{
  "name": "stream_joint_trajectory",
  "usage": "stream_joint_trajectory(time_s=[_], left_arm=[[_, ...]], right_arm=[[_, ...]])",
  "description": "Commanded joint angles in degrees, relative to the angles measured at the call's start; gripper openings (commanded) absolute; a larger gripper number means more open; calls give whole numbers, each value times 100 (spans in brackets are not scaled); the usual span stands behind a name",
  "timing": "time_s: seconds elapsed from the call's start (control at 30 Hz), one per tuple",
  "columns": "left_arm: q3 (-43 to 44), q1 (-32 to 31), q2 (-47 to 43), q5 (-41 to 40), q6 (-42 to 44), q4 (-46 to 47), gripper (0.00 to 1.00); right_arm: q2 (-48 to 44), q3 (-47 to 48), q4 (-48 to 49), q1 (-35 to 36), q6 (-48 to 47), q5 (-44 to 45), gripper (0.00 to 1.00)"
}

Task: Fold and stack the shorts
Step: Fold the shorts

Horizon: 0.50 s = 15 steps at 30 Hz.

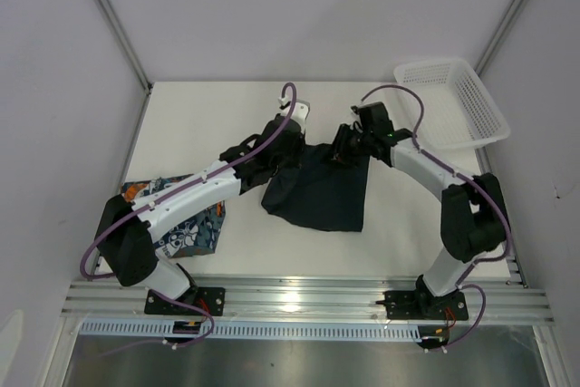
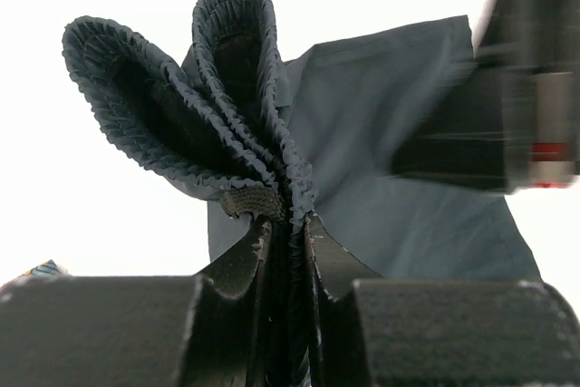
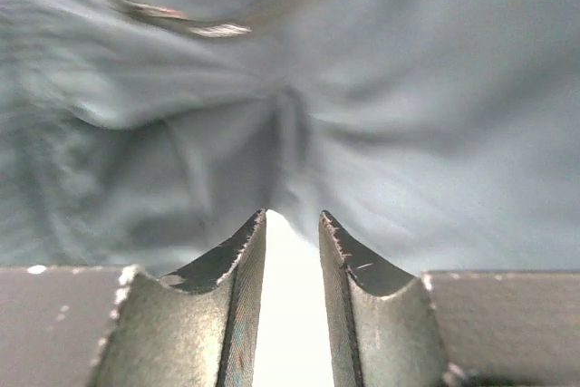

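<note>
Mid-fold at frame centre: left gripper [image 2: 288, 224] pinches the dark shorts [image 1: 322, 189] by the bunched waistband.
Right gripper [image 3: 292, 219] stands parted, empty (cloth just beyond); taking an edge seems next. Printed shorts [image 1: 195, 228] lie lower left.

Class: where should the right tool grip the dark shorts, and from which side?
Likely the leg-hem edge at the right of the dark shorts, approaching from the right: the left tool pinches the gathered elastic at the left, holding the cloth raised and reachable.
</note>
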Motion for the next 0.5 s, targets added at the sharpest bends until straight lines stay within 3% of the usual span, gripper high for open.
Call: stream_joint_trajectory(time_s=[0.0, 0.2, 0.47], left_arm=[[292, -74, -158, -98, 145, 114, 1], [397, -206, 9, -185, 233, 140, 1], [705, -452, 308, -440, 338, 44, 1]], right_arm=[[-874, -459, -783, -280, -562, 740, 31], [-1613, -1296, -1030, -1035, -1089, 1109, 32], [-1175, -1595, -697, -1247, -1231, 1031, 27]])
